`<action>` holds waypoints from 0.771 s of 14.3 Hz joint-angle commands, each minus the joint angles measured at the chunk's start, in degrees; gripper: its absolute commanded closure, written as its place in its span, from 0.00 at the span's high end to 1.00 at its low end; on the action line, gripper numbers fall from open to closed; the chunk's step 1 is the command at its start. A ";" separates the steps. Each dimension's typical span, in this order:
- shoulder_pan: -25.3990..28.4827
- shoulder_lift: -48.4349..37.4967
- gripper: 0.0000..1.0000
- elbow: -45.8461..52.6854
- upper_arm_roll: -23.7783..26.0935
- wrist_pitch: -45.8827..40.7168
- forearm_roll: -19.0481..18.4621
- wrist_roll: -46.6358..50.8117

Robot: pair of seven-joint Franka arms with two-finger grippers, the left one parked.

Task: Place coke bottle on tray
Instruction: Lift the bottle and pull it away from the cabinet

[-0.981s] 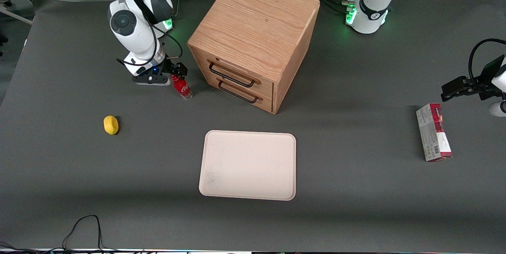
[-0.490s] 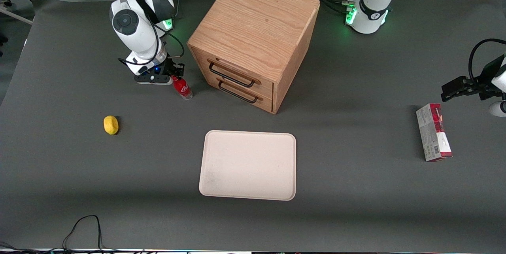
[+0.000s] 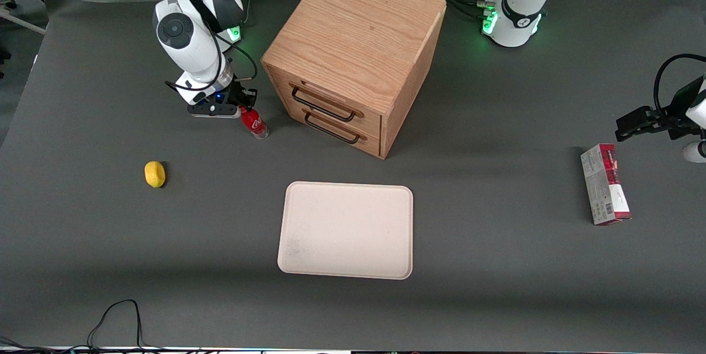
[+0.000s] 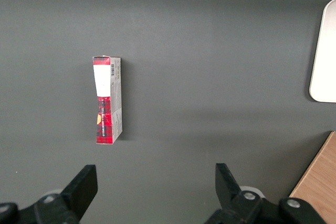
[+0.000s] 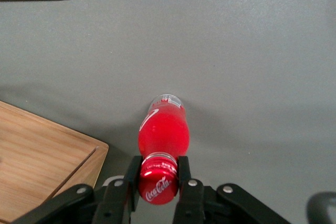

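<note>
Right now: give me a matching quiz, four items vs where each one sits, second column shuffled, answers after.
Items:
1. coke bottle
2. tray
3. lemon
4. carton

Places:
A. lying toward the parked arm's end of the table
B. flat on the table, nearer the front camera than the cabinet
C. cap between the fingers of the gripper, beside the cabinet
D. alone toward the working arm's end of the table

Pairs: 1-C, 2-B, 3-D, 4-A

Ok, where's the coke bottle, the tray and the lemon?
coke bottle (image 5: pixel 161 129): right wrist view, red body; gripper (image 5: pixel 157 178) shut on cap.
tray (image 3: pixel 346 230): front view, flat middle.
lemon (image 3: pixel 155 173): front view, left side.
</note>
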 commanded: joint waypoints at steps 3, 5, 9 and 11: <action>0.05 -0.37 0.00 11.89 -0.96 -13.88 0.75 -0.06; -1.27 0.33 0.00 20.66 -2.18 -22.90 0.75 -1.98; -4.17 4.97 0.00 43.14 -6.05 -42.86 0.14 -8.30; -4.70 9.01 0.00 56.06 -9.38 -52.79 -0.04 -12.87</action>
